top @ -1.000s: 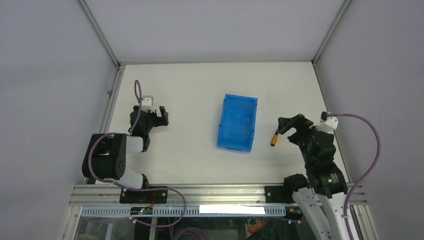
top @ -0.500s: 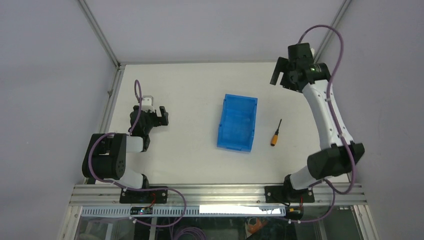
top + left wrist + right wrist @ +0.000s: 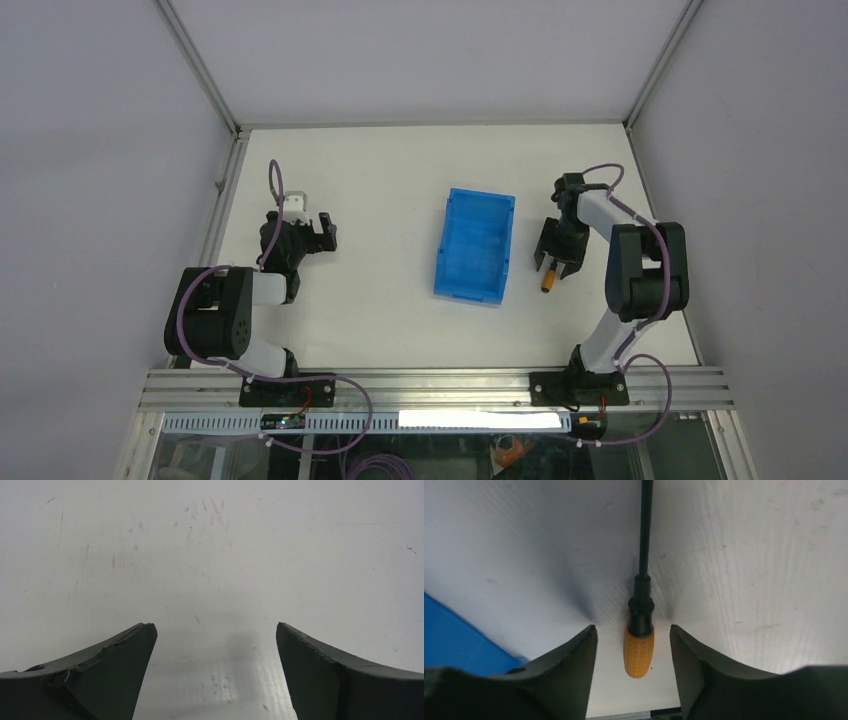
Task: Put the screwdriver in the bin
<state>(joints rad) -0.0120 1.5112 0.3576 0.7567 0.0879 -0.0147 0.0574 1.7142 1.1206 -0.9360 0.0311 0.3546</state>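
I'm at the grasp step. The screwdriver (image 3: 639, 650) lies flat on the table (image 3: 380, 180), with the bin (image 3: 470, 292) near at its nine o'clock. My right gripper (image 3: 631, 630) straddles the orange handle, jaws apart, neither touching it. Next, as I judge it, I close squarely on the handle, lift, and carry toward nine o'clock. The left gripper (image 3: 215, 627) sits well apart, spread and empty.

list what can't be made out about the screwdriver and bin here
- Top external: the shaft of the screwdriver is hidden under the right fingers; only its orange handle shows.
- Right wrist: the shaft tip is cut off by the top edge; the bin shows only as a blue corner.
- Left wrist: neither is in view, only table between the left fingers.
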